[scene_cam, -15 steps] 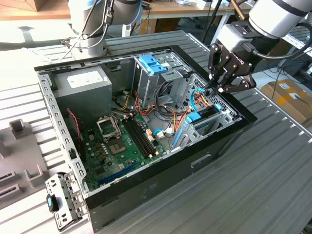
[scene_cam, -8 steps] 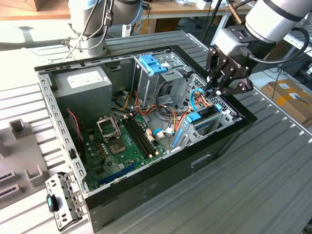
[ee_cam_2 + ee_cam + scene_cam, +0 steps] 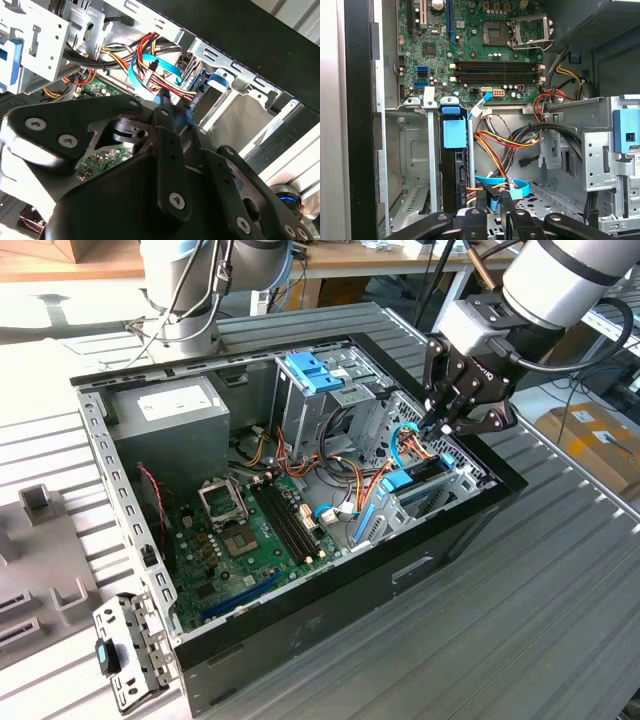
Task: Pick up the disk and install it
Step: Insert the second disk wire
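The disk [image 3: 454, 170] stands on edge in a slot of the drive cage [image 3: 415, 150], seen edge-on as a dark slab under a blue clip [image 3: 454, 131]. In the exterior view it sits low in the cage at the case's right end [image 3: 418, 476]. My gripper [image 3: 437, 427] hangs inside the case just beside that slot, its fingers drawn together. In both wrist views the fingertips [image 3: 170, 107] [image 3: 506, 197] rest against a flat blue cable [image 3: 502, 182] and a bundle of red, yellow and black wires [image 3: 160, 80]. I cannot tell whether anything is clamped between them.
The open computer case [image 3: 300, 630] lies on a slatted metal table. Inside are the green motherboard [image 3: 250, 540], a grey power supply [image 3: 170, 410] and an upper drive cage with a blue bracket [image 3: 315, 370]. A loose metal bracket [image 3: 125, 650] lies at the exterior view's left.
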### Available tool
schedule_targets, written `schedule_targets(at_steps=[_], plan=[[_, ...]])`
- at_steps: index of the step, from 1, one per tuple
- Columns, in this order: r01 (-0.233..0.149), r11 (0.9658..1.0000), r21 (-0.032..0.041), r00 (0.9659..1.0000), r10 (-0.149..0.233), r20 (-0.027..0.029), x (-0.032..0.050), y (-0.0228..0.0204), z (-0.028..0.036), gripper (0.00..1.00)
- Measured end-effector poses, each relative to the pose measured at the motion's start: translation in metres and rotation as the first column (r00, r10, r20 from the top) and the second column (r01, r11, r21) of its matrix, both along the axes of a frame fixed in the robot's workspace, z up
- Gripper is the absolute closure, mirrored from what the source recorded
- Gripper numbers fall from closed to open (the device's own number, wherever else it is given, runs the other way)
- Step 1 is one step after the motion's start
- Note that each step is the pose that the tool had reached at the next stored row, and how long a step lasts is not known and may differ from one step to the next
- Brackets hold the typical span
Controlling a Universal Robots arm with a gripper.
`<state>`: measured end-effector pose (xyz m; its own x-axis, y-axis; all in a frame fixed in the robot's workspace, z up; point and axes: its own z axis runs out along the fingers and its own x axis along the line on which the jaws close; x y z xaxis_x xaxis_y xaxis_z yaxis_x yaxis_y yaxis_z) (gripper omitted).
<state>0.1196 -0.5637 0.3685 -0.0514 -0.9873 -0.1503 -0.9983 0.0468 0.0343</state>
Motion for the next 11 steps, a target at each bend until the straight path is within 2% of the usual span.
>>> schedule_targets(at_steps=[1,11], plan=[[0.000,1.0000,0.0001,1.0000,0.000,0.0000,0.0000,0.0000,0.0000,0.84],[0.000,1.0000,0.0000,1.0000,0.000,0.0000,0.0000,0.0000,-0.0002,0.84]])
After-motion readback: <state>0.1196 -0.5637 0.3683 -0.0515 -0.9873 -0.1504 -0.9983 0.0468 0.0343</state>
